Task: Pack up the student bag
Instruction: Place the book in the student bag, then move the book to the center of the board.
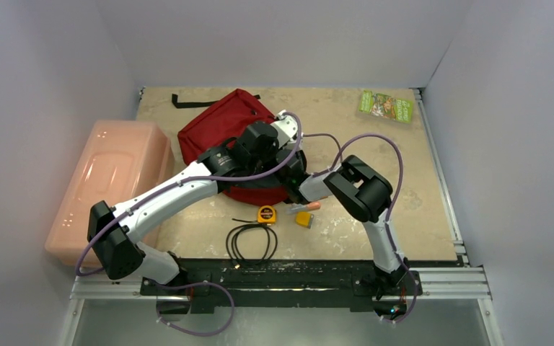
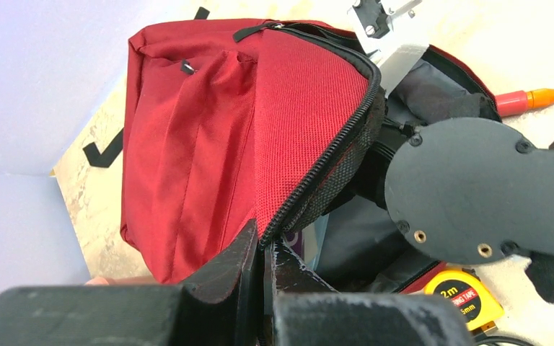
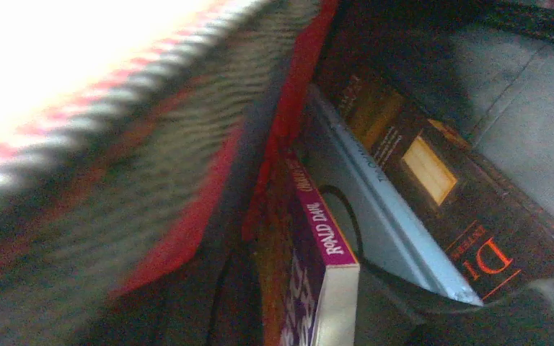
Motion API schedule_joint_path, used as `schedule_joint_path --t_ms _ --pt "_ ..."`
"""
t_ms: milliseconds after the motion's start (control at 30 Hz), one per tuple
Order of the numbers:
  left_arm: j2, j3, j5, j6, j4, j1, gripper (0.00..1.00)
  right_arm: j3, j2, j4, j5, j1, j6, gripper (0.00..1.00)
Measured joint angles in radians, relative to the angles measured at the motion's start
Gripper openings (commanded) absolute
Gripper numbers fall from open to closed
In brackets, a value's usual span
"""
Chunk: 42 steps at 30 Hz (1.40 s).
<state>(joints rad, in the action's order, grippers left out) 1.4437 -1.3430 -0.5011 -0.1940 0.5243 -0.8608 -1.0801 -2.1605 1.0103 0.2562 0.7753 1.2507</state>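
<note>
**A:** How do the left fingers stand?

**B:** The left gripper (image 2: pixel 262 249) is pinched tight on the black zip edge of the dark red soft fabric backpack (image 2: pixel 209 137), at the bottom centre of the left wrist view. The flap rises from the fingers (image 2: pixel 225 270) like a tent, and the mouth gapes to the right.

**A:** And the right gripper?

**B:** It is open. It is down inside that mouth and hidden from above. Its own camera shows the books inside the backpack. The right arm (image 1: pixel 361 189) reaches in from the right of the frame.

**A:** What lies inside?

**B:** Books standing on edge, side by side. There is a purple-spined Roald Dahl paperback (image 3: pixel 324 238), a pale blue thin book (image 3: pixel 386 220) just to its right, and a black book with orange lettering (image 3: pixel 433 169) against the grey lining.

**A:** Where is the backpack itself?

**B:** In the top view it lies at the upper centre of the tan wooden tabletop (image 1: pixel 411 216). It is near the pale pink rigid plastic box (image 1: pixel 112 180) at the left, and the left arm (image 1: pixel 166 194) crosses over it.

**A:** What is around it?

**B:** Just below its open end are a yellow tape measure (image 1: pixel 266 214), an orange-tipped red marker (image 1: pixel 307 207) and a small yellow object (image 1: pixel 304 219) that is too small to name. A coiled black cable (image 1: pixel 251 241) lies lower still. A green printed packet (image 1: pixel 385 106) sits well apart at the upper right.
</note>
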Motion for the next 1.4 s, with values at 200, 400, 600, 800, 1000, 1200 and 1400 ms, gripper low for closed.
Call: schedule_joint_path --t_ms 200,400,600,800,1000,1200,1400 --pt "0.0 0.0 -0.008 0.001 -0.003 0.0 0.0 0.09 0.109 -0.015 0.061 0.023 -0.106 0.87" --pt "0.0 0.0 -0.04 0.01 -0.004 0.0 0.0 0.233 0.36 -0.237 0.055 0.023 -0.287 0.91" --pt "0.0 0.012 -0.077 0.083 -0.001 -0.001 0.0 0.239 0.72 -0.684 0.051 0.022 -0.596 0.95" --pt "0.018 0.013 -0.103 0.237 0.048 -0.005 0.0 0.25 0.984 -1.036 0.18 -0.089 -0.731 0.98" --pt "0.021 0.049 -0.005 0.394 0.062 -0.005 0.0 0.262 0.941 -0.993 0.185 -0.632 -0.732 0.99" --pt "0.043 0.11 0.17 0.526 0.048 -0.003 0.0 -0.023 0.525 -0.88 0.153 -0.772 -0.644 0.99" --pt "0.065 0.129 0.247 0.591 0.035 -0.003 0.03 -0.211 0.257 -0.784 0.082 -0.945 -0.483 0.99"
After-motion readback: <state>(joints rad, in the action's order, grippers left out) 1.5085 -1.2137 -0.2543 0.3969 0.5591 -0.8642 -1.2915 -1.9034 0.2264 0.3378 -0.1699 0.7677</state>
